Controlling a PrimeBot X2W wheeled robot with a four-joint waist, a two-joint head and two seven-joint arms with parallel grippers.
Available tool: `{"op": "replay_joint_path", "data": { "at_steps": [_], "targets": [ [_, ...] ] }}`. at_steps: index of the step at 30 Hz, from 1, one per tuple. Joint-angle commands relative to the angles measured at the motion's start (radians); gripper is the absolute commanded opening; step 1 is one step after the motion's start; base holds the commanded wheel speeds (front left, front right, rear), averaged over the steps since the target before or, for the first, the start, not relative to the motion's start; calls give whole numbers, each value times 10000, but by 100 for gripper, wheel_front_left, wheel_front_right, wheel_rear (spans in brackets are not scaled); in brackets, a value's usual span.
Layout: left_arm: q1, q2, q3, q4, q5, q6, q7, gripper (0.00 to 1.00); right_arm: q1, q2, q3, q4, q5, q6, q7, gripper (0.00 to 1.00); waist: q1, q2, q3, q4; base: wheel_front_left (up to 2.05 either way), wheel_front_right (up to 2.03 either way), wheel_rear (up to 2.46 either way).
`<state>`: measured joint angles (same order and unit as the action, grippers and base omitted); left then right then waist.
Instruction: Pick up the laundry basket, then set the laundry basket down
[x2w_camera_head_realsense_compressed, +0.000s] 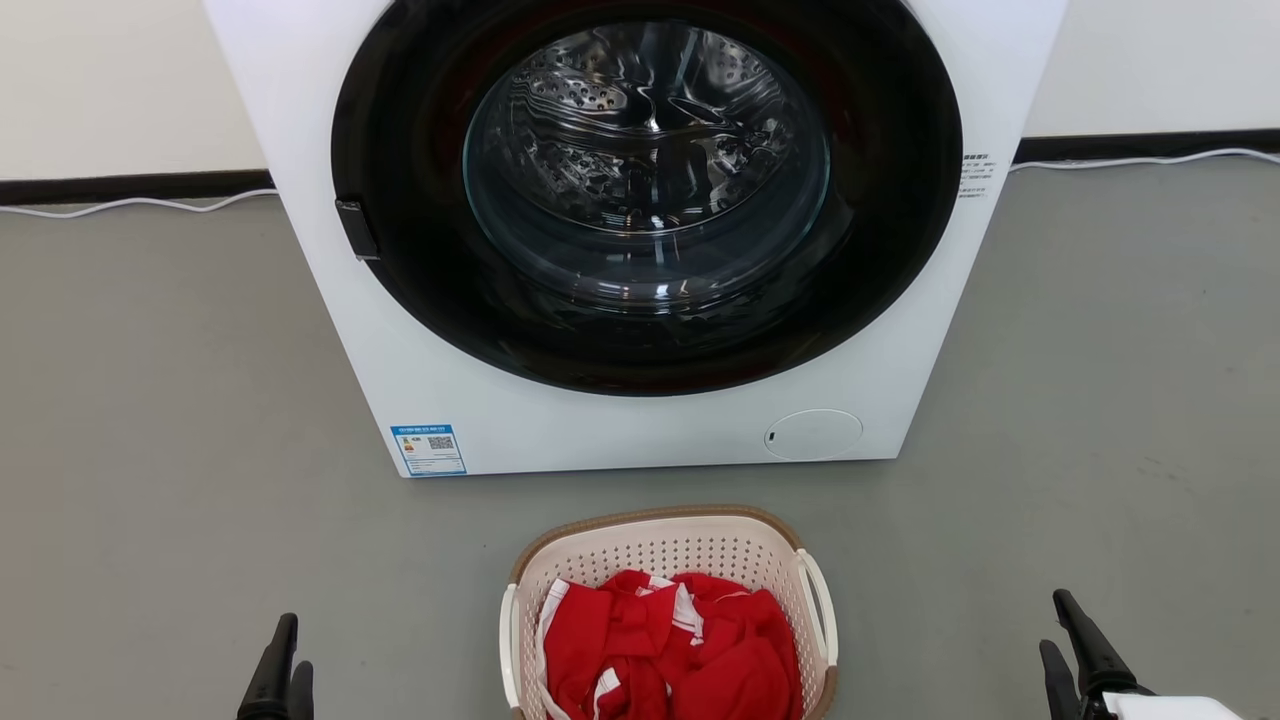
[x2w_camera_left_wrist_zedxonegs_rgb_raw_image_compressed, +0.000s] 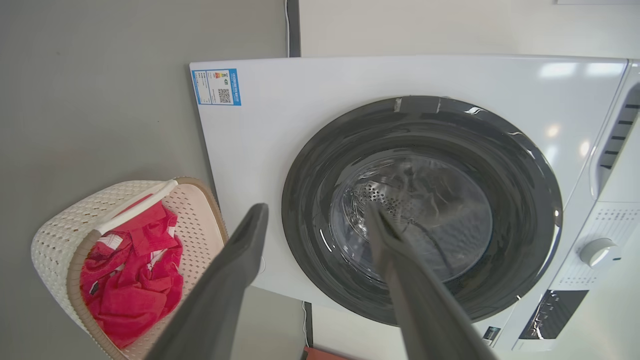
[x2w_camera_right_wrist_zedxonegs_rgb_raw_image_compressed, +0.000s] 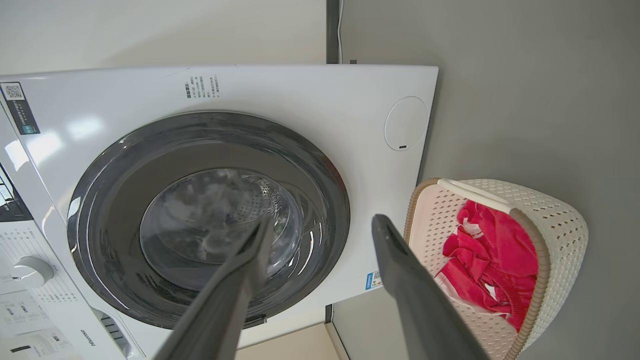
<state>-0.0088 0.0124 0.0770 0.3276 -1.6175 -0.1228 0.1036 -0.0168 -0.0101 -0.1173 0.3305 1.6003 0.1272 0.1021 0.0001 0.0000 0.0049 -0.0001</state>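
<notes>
The laundry basket (x2w_camera_head_realsense_compressed: 662, 549), cream perforated plastic with a brown rim and white side handles, stands on the grey floor just in front of the washer, holding red clothes (x2w_camera_head_realsense_compressed: 690, 650). My left gripper (x2w_camera_head_realsense_compressed: 292, 652) sits low at the left, well apart from the basket, and my right gripper (x2w_camera_head_realsense_compressed: 1055, 624) low at the right, equally far off. In the left wrist view the left gripper (x2w_camera_left_wrist_zedxonegs_rgb_raw_image_compressed: 316, 209) is open and empty, with the basket (x2w_camera_left_wrist_zedxonegs_rgb_raw_image_compressed: 55, 235) to its left. In the right wrist view the right gripper (x2w_camera_right_wrist_zedxonegs_rgb_raw_image_compressed: 322, 221) is open too, with the basket (x2w_camera_right_wrist_zedxonegs_rgb_raw_image_compressed: 562, 212) to its right.
A white front-loading washer (x2w_camera_head_realsense_compressed: 600, 430) with its dark round door shut stands against the wall behind the basket. A white cable (x2w_camera_head_realsense_compressed: 130, 204) runs along the dark skirting on both sides. Grey floor (x2w_camera_head_realsense_compressed: 150, 450) spreads left and right of the basket.
</notes>
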Motion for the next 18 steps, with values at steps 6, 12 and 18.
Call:
{"op": "replay_joint_path", "data": {
  "at_steps": [6,12,18],
  "targets": [
    [-412,173,14,-281,77,-8,-109,100,-436,-133,244,-268,-140,5,-276,100,5,0,-22,-15,0,0,0],
    [-479,259,-105,-348,251,-12,-277,100,-578,-147,448,-266,-406,6,-451,100,0,0,-9,-26,0,0,0],
    [-544,428,-381,-405,469,-16,-546,100,-715,-161,643,-238,-769,8,-627,100,0,0,-12,-38,0,0,0]
  ]
}}
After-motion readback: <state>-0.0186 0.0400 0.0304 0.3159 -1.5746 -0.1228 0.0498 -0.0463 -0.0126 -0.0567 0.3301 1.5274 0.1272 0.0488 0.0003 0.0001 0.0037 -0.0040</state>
